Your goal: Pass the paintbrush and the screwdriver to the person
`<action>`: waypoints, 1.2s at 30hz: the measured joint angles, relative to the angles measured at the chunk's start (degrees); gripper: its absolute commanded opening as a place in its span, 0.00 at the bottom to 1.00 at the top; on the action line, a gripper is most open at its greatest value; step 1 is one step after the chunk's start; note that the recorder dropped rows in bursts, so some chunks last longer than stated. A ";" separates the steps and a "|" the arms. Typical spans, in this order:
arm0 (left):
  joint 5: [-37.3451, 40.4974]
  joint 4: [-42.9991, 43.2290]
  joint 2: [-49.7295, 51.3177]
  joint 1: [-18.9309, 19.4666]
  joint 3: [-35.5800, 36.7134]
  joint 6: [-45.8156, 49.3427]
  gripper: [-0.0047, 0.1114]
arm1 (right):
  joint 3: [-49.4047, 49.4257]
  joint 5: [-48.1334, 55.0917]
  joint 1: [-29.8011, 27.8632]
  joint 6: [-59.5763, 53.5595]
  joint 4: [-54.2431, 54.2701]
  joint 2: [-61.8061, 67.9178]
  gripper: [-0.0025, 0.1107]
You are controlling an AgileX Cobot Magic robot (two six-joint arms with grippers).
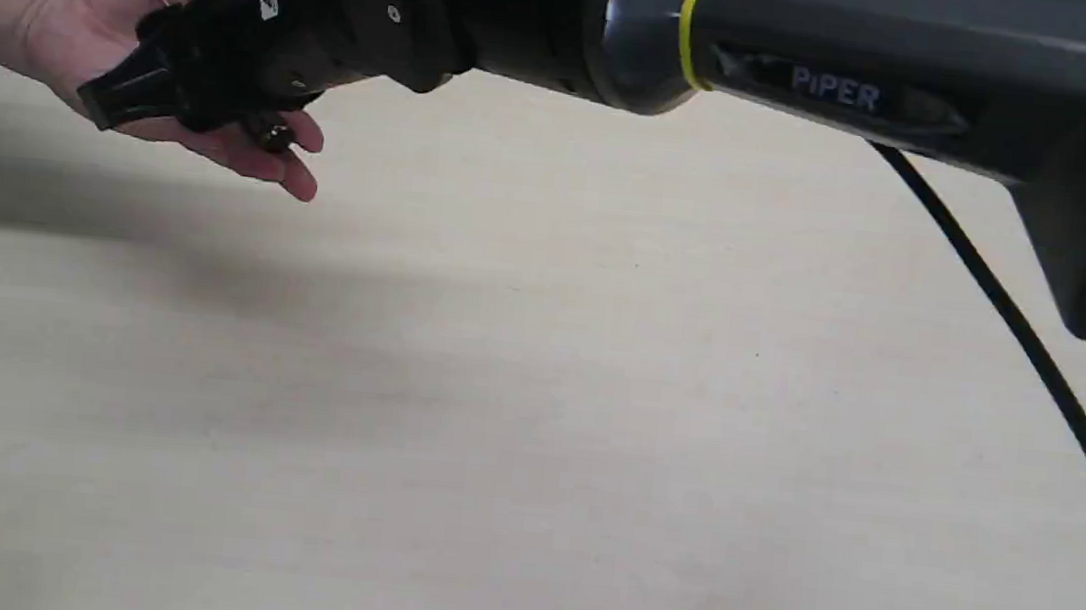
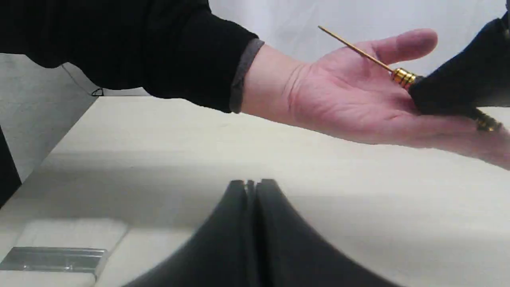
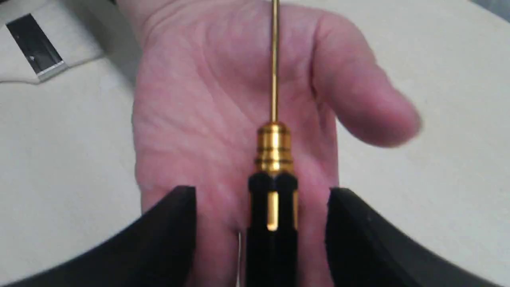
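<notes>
The right tool (image 3: 263, 192) is spread apart, the left tool (image 2: 251, 184) pressed together; the unheld screwdriver (image 3: 273, 147) could be rolled off the open hand (image 3: 199, 119).

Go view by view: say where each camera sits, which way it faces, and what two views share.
Exterior: raised over the table, looking down across it; the right arm reaches across to the person's hand.
Left wrist: low over the table, facing that hand side-on; its shut left pincer shows.
Right wrist: close over that hand; its open right pincer flanks the screwdriver.
Shared: both wrist views show the screwdriver resting on the hand.
</notes>
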 measured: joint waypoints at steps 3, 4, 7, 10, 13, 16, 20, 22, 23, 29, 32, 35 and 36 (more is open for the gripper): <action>0.00 0.00 0.00 0.00 0.00 0.00 0.04 | 0.00 4.78 0.00 0.00 0.00 -0.40 0.31; 0.00 0.00 0.00 0.00 0.00 0.00 0.04 | 0.00 6.26 0.00 0.00 0.00 -0.71 0.23; 0.00 0.00 0.00 0.00 0.00 0.00 0.04 | 0.00 10.64 0.00 0.00 0.00 -2.59 0.06; 0.00 0.00 0.00 0.00 0.00 0.00 0.04 | 0.52 11.85 0.51 -0.28 0.00 -6.70 0.06; 0.00 0.00 0.00 0.00 0.00 0.00 0.04 | 3.72 8.18 1.83 -0.74 -0.18 -11.37 0.06; 0.00 0.00 0.00 0.00 0.00 0.00 0.04 | 9.23 1.59 4.02 -1.00 -1.05 -17.01 0.06; 0.00 0.00 0.00 0.00 0.00 0.00 0.04 | 18.04 -5.32 6.13 -1.11 -1.15 -24.47 0.06; 0.00 0.00 0.00 0.00 0.00 0.00 0.04 | 22.14 -6.79 6.92 -1.20 -1.28 -27.78 0.06; 0.00 0.00 0.00 0.00 0.00 0.00 0.04 | 24.45 -7.31 7.47 -1.20 -1.38 -29.57 0.06; 0.00 0.00 0.00 0.00 0.00 0.00 0.04 | 38.12 -11.86 9.22 -1.20 -1.50 -39.78 0.06; 0.00 0.00 0.00 0.00 0.00 0.00 0.04 | 44.42 -15.26 9.22 -1.06 -0.71 -44.12 0.06; 0.00 0.00 0.00 0.00 0.00 0.00 0.04 | 51.40 -19.55 9.22 -0.29 0.03 -48.60 0.06; 0.00 0.00 0.00 0.00 0.00 0.00 0.04 | 53.54 -20.43 9.22 -0.10 0.69 -50.45 0.06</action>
